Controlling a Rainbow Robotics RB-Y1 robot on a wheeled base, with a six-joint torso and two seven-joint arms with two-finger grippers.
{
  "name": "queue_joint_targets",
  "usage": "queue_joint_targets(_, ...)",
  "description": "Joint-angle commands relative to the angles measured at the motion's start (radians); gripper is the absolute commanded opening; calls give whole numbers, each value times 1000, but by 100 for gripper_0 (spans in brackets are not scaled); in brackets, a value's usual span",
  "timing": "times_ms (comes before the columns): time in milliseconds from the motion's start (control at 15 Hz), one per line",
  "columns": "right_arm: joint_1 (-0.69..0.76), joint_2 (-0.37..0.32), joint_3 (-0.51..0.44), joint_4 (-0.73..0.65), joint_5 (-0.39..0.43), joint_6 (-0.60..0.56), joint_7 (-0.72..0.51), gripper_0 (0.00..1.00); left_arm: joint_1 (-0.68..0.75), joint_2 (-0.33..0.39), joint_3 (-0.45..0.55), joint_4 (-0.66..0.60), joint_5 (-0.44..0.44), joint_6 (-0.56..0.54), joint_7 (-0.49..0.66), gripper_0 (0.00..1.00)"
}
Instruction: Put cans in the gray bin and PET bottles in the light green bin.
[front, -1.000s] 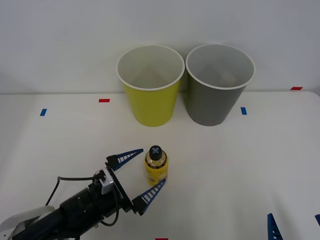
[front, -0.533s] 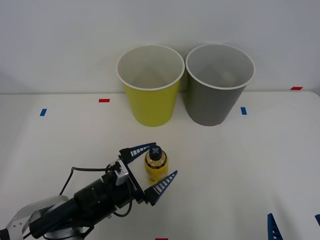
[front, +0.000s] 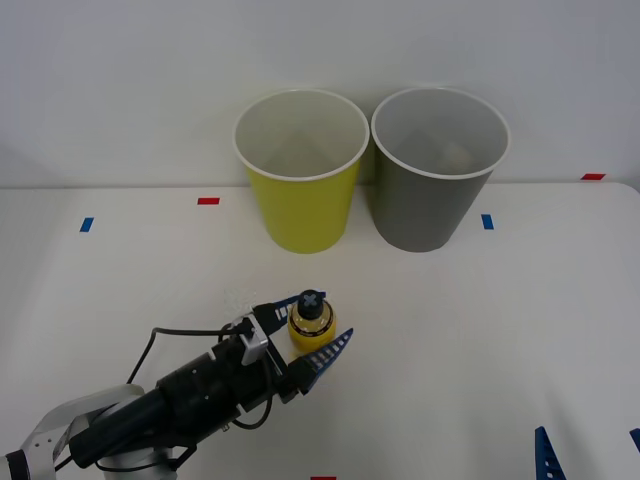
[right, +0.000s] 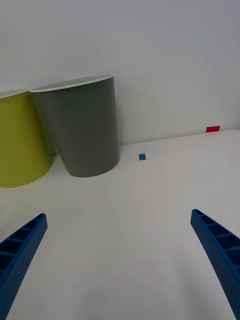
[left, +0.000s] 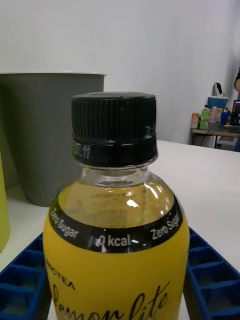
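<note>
A small PET bottle (front: 312, 328) of yellow drink with a black cap stands upright on the white table (front: 480, 330), in front of the light green bin (front: 300, 200). My left gripper (front: 322, 320) reaches in from the lower left and is closing on the bottle's body, one blue finger on each side. Up close in the left wrist view, the bottle (left: 115, 240) sits between the fingers (left: 210, 280). The gray bin (front: 425, 205) stands right of the green one. My right gripper (front: 588, 442) waits open at the table's near right corner. Cans are out of view.
Both bins stand side by side against the back wall, almost touching, and the right wrist view has the gray bin (right: 85, 130) and green bin (right: 20, 145) ahead. Small red and blue tape marks (front: 208, 201) dot the table. Open table lies between bottle and bins.
My left arm has pushed forward to the bottle, and its fingers are drawing in from a wide spread to grip it. The bottle, bins and right gripper have stayed put.
</note>
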Motion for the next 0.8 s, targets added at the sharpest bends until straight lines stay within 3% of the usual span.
queue_joint_targets(67, 0, 0, 0, 0, 0, 0, 0, 100, 1, 0, 0, 0, -6, 0, -5, 0)
queue_joint_targets(800, 0, 0, 0, 0, 0, 0, 0, 100, -6, 12, 5, -6, 21, 38, -8, 0)
